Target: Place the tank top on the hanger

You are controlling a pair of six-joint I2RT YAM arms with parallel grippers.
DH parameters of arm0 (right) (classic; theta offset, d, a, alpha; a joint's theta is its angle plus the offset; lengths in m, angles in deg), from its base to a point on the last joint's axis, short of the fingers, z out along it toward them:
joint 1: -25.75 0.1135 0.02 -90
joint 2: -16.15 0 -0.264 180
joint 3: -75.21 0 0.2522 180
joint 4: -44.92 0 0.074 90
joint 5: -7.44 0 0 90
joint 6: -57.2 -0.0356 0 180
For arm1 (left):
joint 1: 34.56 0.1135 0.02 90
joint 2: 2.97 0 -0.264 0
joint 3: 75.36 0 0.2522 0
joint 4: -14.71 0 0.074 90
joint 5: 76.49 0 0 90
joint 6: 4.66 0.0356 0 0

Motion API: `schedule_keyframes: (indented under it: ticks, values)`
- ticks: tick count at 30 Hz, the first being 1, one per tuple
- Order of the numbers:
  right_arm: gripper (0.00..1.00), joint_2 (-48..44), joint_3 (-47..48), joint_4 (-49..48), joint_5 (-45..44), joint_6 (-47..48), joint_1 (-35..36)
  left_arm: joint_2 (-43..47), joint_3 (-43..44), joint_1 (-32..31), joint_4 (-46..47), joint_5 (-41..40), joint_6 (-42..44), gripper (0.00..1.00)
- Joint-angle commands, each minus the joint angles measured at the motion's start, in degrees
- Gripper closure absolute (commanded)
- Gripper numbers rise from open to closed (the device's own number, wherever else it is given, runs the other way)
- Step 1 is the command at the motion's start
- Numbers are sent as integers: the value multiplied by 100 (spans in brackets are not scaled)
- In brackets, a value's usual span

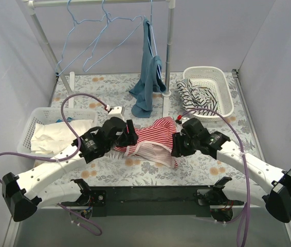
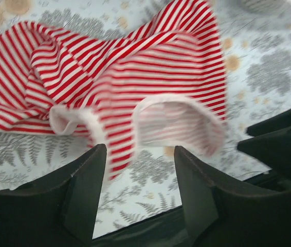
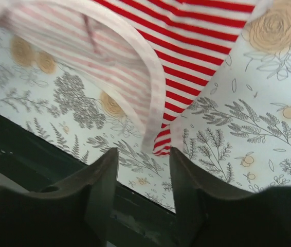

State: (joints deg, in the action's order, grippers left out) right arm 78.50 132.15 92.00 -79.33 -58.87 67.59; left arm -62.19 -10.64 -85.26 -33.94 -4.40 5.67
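The tank top (image 1: 153,138), red-and-white striped with white trim, lies crumpled on the floral table between both grippers. My left gripper (image 1: 130,136) is open and empty at its left edge. In the left wrist view the gripper (image 2: 139,153) is just short of the tank top (image 2: 135,67), whose strap end reaches its left finger (image 2: 84,190). My right gripper (image 1: 176,148) is open and empty at the top's right edge. In the right wrist view a strap end of the tank top (image 3: 186,56) lies just ahead of the gripper (image 3: 143,154). Light-blue wire hangers (image 1: 91,38) hang on the back rail.
A teal-blue garment (image 1: 148,77) hangs from the rail on another hanger. A white basket (image 1: 222,85) at back right holds a black-and-white striped garment (image 1: 194,92). A white basket (image 1: 30,126) at left holds white cloth. The rack's posts (image 1: 169,46) stand at the back.
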Motion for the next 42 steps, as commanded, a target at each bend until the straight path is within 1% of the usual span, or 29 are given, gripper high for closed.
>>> schedule_keyframes:
  ticks: [1,3,4,5,6,7,8,9,10,12,13,14,15,16,17,18,19,20,21,22,23,25,26,27,31,33,36,42]
  values:
    - [39,-669,164,-933,-49,-162,-10,394,1019,42,405,139,488,43]
    - [36,-864,226,-880,-216,-197,-10,446,1432,34,396,34,856,38]
    - [36,-1039,244,-828,-287,-232,-10,429,1922,34,378,-115,1014,38]
    - [36,-1127,244,-827,-444,-250,-10,351,2170,42,387,-551,1355,37]
    - [36,-1215,226,-836,-463,-267,-10,263,2425,34,422,-782,1576,36]
    - [36,-1338,209,-897,-472,-320,-10,166,3054,42,509,-1019,1787,36]
    - [36,-1383,200,-941,-463,-329,-10,-104,3339,60,588,-1308,2015,36]
    - [36,-1418,191,-976,-437,-312,-1,-246,3663,69,667,-1477,2522,35]
    - [36,-1436,200,-1003,-454,-303,-10,-387,4189,104,816,-1618,2754,35]
    - [36,-1410,235,-994,-463,-224,-10,-895,4719,375,931,-1646,3377,30]
    - [36,-1392,270,-1003,-411,-198,-18,-1133,4991,568,819,-1506,3476,29]
    - [36,-1375,296,-1029,-375,-145,-10,-1336,5638,805,678,-1261,3485,28]
    - [36,-1357,314,-1047,-358,-127,-10,-1755,5914,1381,529,-615,3459,28]
    - [36,-1322,331,-1073,-184,-110,-10,-1942,6204,1726,284,-199,3329,28]
    - [36,-1304,349,-1082,-156,-92,-10,-2118,6642,2348,177,162,3275,28]
    - [36,-1287,367,-1073,-138,-57,-10,-2320,6890,2641,72,487,3196,27]
    - [36,-1260,384,-1082,-68,-31,-10,-2635,7075,2931,-103,1308,3082,26]
    - [36,-1251,410,-1091,-50,-22,-10,-2804,7225,3212,-157,1630,3029,26]
    - [36,-1234,428,-1091,-24,22,-10,-2927,7487,3694,-184,2024,2976,26]
    - [36,-1216,446,-1091,20,40,-10,-3181,7577,3916,-202,2611,2924,26]
    - [36,-1199,472,-1091,38,66,-10,-3270,7665,4310,-176,2974,2810,27]
    - [36,-1164,490,-1091,90,110,-10,-3455,7788,4541,-36,3450,2800,30]
    - [36,-1155,498,-1091,108,128,-10,-3604,7824,4699,9,3835,2791,32]
    - [36,-1137,499,-1091,126,137,-10,-3718,7885,4735,18,3900,2817,35]
    - [36,-1093,464,-1126,196,163,-10,-4132,8219,4850,-131,4181,3133,37]
    - [36,-1093,428,-1135,196,172,-10,-4229,8150,4885,-97,4400,3309,37]
    - [37,-1058,419,-1144,205,181,-10,-4334,8018,4885,-9,4550,3380,39]
    - [36,-979,428,-1144,222,198,-10,-4537,7886,4885,44,4410,3459,46]
